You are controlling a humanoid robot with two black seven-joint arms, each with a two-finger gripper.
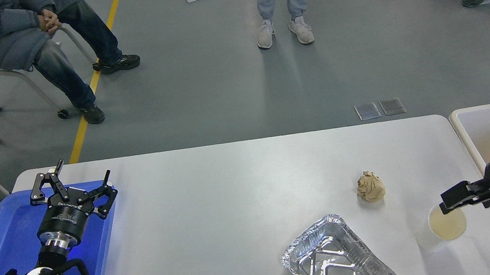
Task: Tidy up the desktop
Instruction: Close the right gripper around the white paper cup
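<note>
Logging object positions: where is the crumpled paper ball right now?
In the head view, the crumpled paper ball lies right of centre on the desktop, just beyond the foil tray.

Head view: high, facing forward-down over desktop (216, 202), floor beyond.
</note>
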